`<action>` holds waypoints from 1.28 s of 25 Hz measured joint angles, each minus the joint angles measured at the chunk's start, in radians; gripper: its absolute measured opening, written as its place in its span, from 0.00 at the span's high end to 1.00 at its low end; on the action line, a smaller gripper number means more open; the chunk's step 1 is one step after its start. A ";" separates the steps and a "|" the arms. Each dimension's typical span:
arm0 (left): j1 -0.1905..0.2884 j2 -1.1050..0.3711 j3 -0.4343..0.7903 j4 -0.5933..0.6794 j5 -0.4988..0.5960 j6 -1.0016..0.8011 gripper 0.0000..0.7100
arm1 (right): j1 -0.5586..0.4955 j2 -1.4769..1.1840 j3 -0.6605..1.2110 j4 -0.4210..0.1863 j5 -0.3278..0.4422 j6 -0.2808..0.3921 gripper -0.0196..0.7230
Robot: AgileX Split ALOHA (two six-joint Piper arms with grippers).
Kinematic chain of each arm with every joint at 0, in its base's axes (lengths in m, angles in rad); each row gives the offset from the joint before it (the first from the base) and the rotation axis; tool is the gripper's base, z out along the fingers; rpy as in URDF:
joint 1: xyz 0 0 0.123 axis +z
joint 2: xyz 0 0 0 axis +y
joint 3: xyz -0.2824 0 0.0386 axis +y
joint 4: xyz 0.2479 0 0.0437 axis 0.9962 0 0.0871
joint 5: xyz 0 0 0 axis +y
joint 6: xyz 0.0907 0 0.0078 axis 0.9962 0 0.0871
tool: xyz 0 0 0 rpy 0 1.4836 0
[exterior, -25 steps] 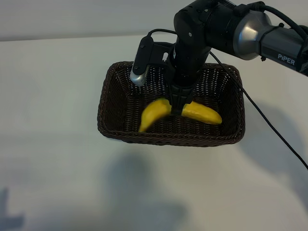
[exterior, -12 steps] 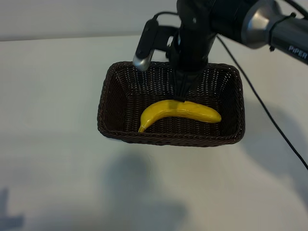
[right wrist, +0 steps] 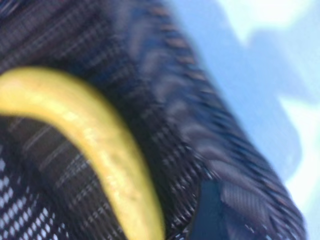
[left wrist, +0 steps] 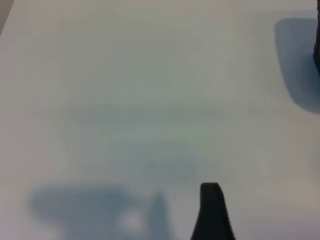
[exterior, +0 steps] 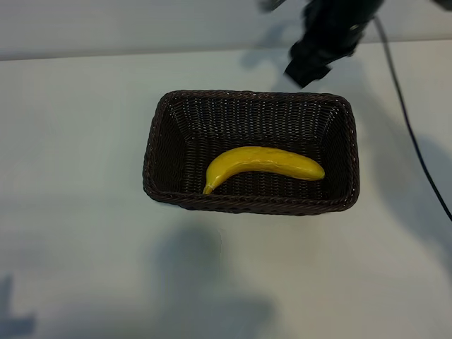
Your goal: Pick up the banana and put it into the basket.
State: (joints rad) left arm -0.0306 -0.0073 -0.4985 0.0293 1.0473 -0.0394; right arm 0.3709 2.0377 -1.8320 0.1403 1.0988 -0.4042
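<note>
banana (exterior: 263,164) lies flat on the floor of the wicker basket (exterior: 159,152), stem toward its near-left corner, nothing touching it; right gripper (exterior: 311,60) hangs above the far rim, fingers spread, empty; left gripper (left wrist: 212,212) parked over bare table (exterior: 78,233), spread.

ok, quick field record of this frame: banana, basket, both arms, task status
banana: lying on the floor of the basket, not held
basket: on the white table, upright
right gripper: above the table beyond the basket's far rim, jaws open, holding nothing
left gripper: over bare table, away from the basket, jaws open
task status: banana is in the basket
</note>
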 joint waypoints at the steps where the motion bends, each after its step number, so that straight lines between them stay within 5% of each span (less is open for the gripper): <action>1: 0.000 0.000 0.000 0.000 0.000 0.000 0.24 | -0.028 0.000 0.000 0.002 0.004 0.062 0.24; 5: 0.000 0.000 0.000 0.000 0.000 0.000 0.24 | -0.135 0.000 0.000 -0.005 0.038 0.328 0.24; 10: 0.000 0.000 0.000 0.000 0.000 0.000 0.24 | -0.228 0.000 0.000 -0.090 0.103 0.469 0.24; 24: 0.000 0.000 0.000 0.000 0.000 0.000 0.24 | -0.336 -0.022 0.019 -0.150 0.115 0.435 0.24; 32: 0.000 0.000 0.000 0.000 0.000 -0.001 0.24 | -0.397 -0.250 0.299 -0.206 0.115 0.414 0.27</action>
State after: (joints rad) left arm -0.0306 -0.0073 -0.4985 0.0293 1.0473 -0.0402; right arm -0.0263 1.7877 -1.5331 -0.0653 1.2142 0.0102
